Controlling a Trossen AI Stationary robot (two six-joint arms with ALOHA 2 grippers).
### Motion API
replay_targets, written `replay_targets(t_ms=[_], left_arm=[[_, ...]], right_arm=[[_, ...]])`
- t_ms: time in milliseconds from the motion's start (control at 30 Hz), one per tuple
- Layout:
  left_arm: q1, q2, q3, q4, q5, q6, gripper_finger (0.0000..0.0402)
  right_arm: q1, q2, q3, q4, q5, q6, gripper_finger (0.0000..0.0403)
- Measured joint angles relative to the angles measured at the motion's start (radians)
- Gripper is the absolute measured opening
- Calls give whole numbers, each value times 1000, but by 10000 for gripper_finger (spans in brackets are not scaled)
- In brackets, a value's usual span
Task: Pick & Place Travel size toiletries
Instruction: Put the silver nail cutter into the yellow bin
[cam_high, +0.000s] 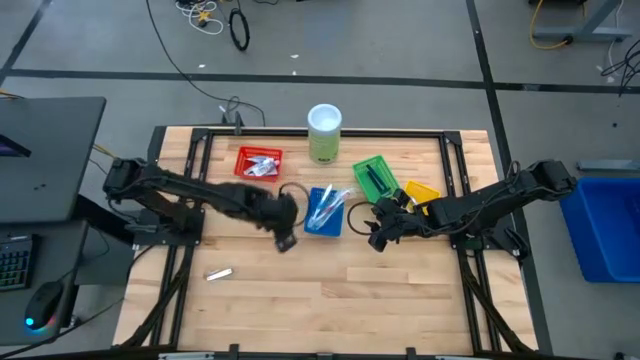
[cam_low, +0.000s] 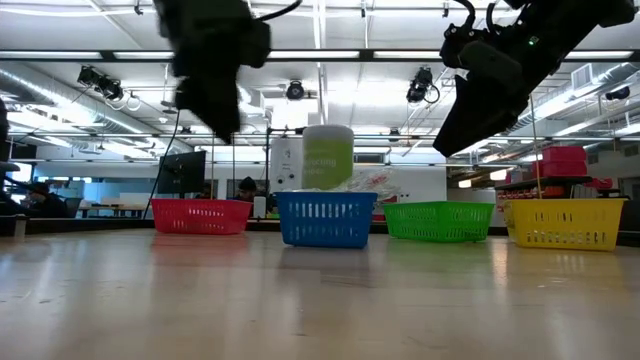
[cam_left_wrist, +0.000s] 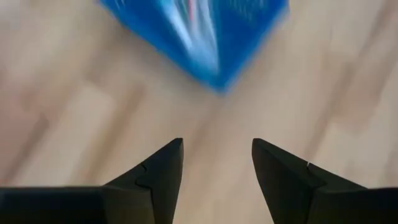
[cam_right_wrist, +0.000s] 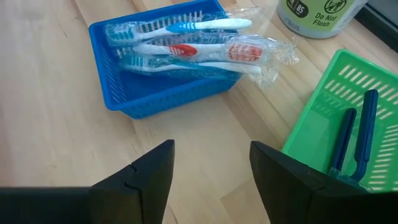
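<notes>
Bare tabletop (cam_high: 330, 290) nearest, both claws open, left claw (cam_high: 286, 240) beside blue basket (cam_high: 322, 232) edge, right claw (cam_high: 378, 238) opposite.

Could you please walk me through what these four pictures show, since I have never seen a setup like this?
Two dark robot arms work at a wooden table. One picture looks straight down, one looks level across the tabletop, and two come from cameras on the wrists. The left hand and right hand are both open and hold nothing. A red basket, a blue basket of wrapped toothbrushes, a green basket and a yellow basket sit there, with a canister. One small white item lies loose on the table.
</notes>
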Motion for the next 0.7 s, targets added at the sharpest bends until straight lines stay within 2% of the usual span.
replay_targets(t_ms=[200, 467, 633, 700], left_arm=[[-181, 12, -1, -187, 68, -89, 201], [-412, 11, -5, -330, 155, -181, 208], [-459, 11, -103, -327, 251, -352, 215], [-466, 11, -165, -286, 290, -370, 220]], right_arm=[[0, 0, 0, 3, 0, 0, 226], [0, 0, 0, 14, 0, 0, 221], [0, 0, 0, 29, -1, 0, 214], [0, 0, 0, 33, -1, 0, 212]])
